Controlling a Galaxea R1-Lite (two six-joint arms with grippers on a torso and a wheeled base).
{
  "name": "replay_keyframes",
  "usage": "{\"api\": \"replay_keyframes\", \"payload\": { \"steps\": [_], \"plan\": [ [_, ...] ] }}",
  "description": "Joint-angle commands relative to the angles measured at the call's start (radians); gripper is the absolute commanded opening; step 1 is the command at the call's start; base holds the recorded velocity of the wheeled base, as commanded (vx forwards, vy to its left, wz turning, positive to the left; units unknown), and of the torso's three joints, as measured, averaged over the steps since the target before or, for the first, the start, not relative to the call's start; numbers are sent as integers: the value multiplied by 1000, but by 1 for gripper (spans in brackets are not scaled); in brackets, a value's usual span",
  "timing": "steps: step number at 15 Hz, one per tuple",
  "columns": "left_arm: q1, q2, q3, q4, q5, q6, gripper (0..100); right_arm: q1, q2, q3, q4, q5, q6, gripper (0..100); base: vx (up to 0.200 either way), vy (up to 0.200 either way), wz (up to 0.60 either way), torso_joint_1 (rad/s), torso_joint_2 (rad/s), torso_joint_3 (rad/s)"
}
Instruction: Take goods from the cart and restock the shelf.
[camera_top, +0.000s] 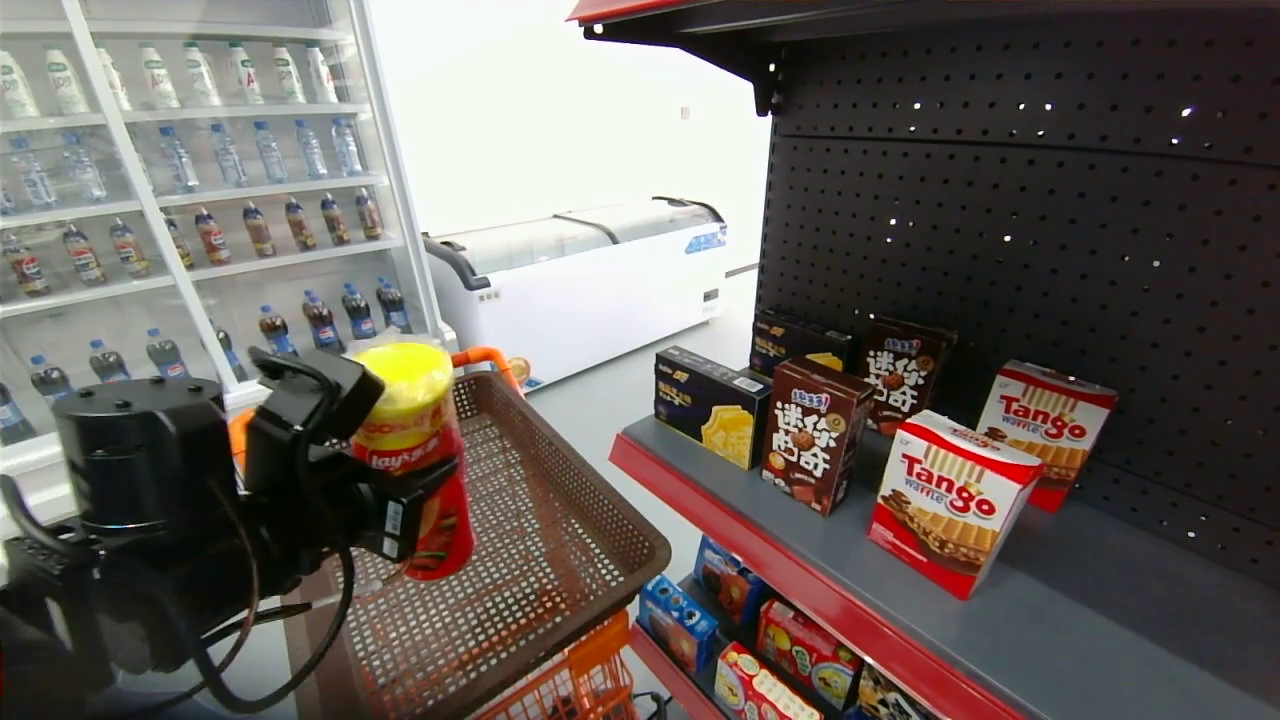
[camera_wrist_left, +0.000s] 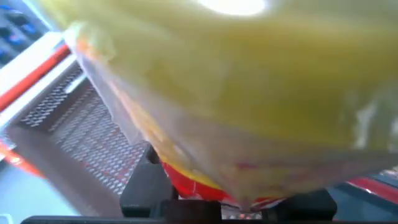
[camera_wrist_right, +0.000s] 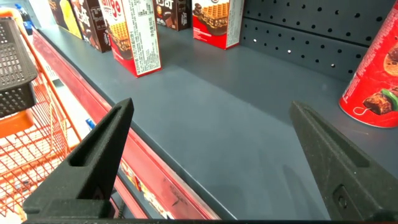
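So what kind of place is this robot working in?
Most likely a small supermarket or convenience store: a glass-door drinks cooler full of bottles, a chest freezer, and a pegboard retail shelf with wafer boxes facing out. The left tool holds a chips can above a shopping cart basket.

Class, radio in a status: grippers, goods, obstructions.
Left gripper shut on can, over cart. Right gripper open above shelf. Boxes stand farther along, none in the way.

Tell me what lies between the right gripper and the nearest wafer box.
Nothing: the right wrist view shows bare grey shelf between the open right gripper and the wafer box.
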Motion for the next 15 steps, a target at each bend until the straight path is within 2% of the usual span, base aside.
{"api": "replay_keyframes", "payload": {
  "steps": [1, 2, 3, 5, 6, 7, 9, 11, 12, 14, 15],
  "plan": [
    [31, -135, 34, 18, 9, -4, 0, 0, 0, 0, 0, 0, 0, 100, 0, 0, 0, 0, 0, 0],
    [40, -144, 23, 7, -19, -4, 0, 0, 1, 0, 0, 0, 0, 100, 0, 0, 0, 0, 0, 0],
    [43, -140, 2, -1, -74, -8, 0, 0, 1, 0, 0, 0, 0, 100, 0, 0, 0, 0, 0, 0],
    [45, -123, -35, -2, -224, -37, 0, 0, 1, 0, 0, 0, 0, 100, 0, 0, 0, 0, 0, 0],
    [45, -120, -40, -4, -269, -45, 0, 0, 1, 0, 0, 0, 0, 100, 0, 0, 0, 0, 0, 0],
    [43, -120, -40, -4, -339, -47, 0, 0, 1, 0, 0, 0, 0, 100, 0, 0, 0, 0, 0, 0],
    [42, -118, -41, -2, -413, -40, 0, 0, 0, 0, 0, 0, 0, 100, 0, 0, 0, 0, 0, 0],
    [36, -97, -57, -2, -430, -28, 0, 0, 1, 0, 0, 0, 0, 100, 0, 0, 0, 0, 0, 0],
    [39, -83, -86, 4, -430, -1, 0, 0, 1, 0, 1, 0, -2, 100, 0, 0, 0, 0, 0, 0],
    [29, -75, -115, 11, -448, 3, 0, 0, 1, 0, 0, 1, -2, 100, 0, 0, 0, 0, 0, 0],
    [3, -71, -127, 25, -473, -4, 0, 0, 1, 0, 0, 1, -2, 100, 0, 0, 0, 0, 0, 0]
  ]
}}
